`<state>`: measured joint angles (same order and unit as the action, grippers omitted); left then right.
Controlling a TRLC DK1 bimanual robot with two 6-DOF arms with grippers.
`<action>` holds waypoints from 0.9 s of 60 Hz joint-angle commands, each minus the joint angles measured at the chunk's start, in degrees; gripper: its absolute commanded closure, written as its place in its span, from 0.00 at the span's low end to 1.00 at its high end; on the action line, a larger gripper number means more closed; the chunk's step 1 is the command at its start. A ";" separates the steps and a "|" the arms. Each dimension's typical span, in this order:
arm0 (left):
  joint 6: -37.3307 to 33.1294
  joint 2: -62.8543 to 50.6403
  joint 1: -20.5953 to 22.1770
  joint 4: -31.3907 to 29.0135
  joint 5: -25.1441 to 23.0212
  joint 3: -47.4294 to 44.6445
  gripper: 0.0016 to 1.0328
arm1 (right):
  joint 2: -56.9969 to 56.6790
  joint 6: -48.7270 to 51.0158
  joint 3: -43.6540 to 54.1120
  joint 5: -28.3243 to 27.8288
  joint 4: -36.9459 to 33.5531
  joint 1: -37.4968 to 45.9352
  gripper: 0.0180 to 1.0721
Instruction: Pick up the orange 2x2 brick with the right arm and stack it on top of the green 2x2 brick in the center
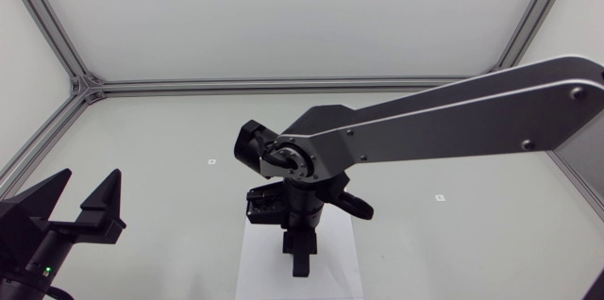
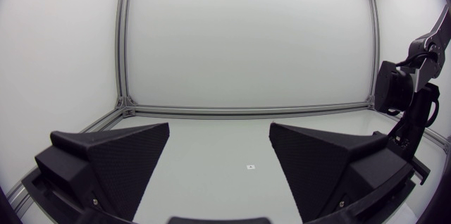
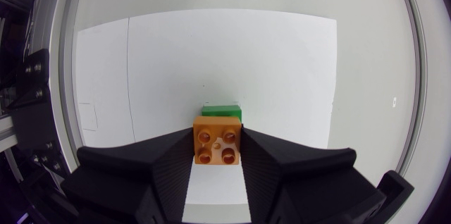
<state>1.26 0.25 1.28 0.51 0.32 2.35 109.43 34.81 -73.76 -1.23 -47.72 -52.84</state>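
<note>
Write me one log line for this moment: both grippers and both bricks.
right gripper: shut on orange brick | green brick: partly hidden just beyond it, on white sheet | left gripper: open, empty

The right arm [image 1: 453, 121] is a long, flat-sided silver-grey link with a few small dark screws [image 1: 527, 144] set in its face, ending in a round black joint [image 1: 300, 163] where a black cable [image 1: 360, 208] loops out. The right pincer [image 3: 218, 139] is matte black, its two broad wedge fingers [image 3: 155, 175] finely ribbed on their inner faces. The left pincer [image 2: 219, 128] is the same matte black, its textured wedges tapering to points, and a small green light [image 1: 46, 270] glows on the black body behind them.
</note>
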 commanded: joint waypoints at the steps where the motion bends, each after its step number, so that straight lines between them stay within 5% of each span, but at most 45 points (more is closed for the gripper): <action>1: -0.73 0.45 -0.14 -0.87 -0.23 -2.35 0.04 | 1.49 1.40 -1.04 0.44 0.09 -0.07 0.79; 54: -0.73 0.45 -0.14 -0.87 -0.23 -2.35 0.04 | 4.83 2.02 -0.25 0.18 -1.49 1.60 0.79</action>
<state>1.26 0.25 1.28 0.49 0.34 2.35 110.63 35.22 -74.70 -0.67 -47.77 -52.18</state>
